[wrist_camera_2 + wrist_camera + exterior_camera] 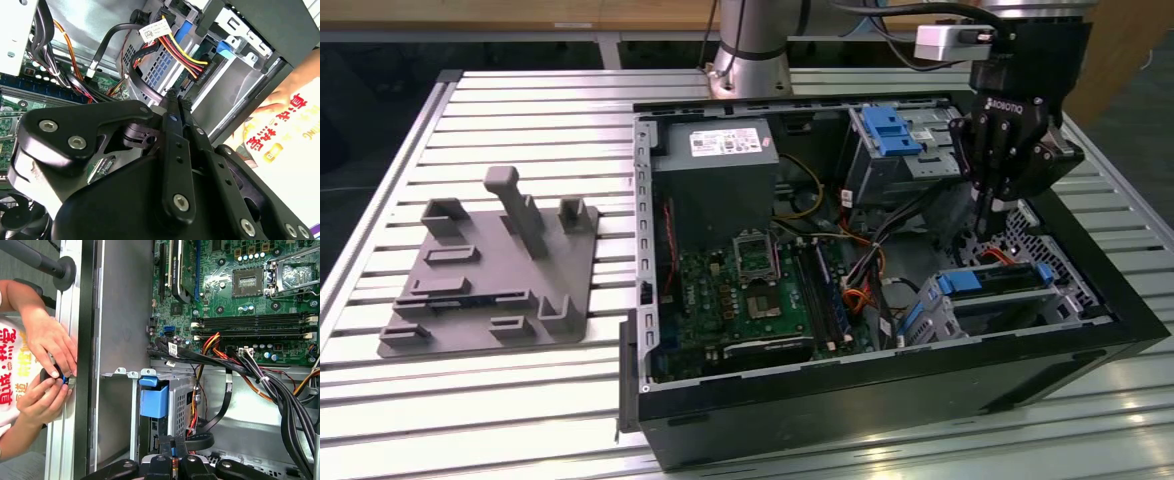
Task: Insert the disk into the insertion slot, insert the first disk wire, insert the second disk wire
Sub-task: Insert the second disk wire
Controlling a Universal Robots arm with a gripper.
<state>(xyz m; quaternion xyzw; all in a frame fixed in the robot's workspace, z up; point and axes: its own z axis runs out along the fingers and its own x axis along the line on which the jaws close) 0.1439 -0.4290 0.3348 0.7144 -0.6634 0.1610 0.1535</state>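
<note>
Disk [997, 283] w/ blue carrier sits in insertion slot [927, 316] at corner of PC case [854, 400], 1 gripper [986, 228] clenched on something thin above.

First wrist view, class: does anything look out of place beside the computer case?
Yes. A person's hands sit at the case's edge, pinching a small blue-and-black part. That is oddly close to the robot's work area.

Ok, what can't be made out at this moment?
1. Exterior view: the disk's connector end, too small to tell what is plugged in.
2. Second wrist view: what the shut gripper pinches; its own body blocks that.
3. First wrist view: the small object in the person's hands, mostly covered by fingers.
</note>
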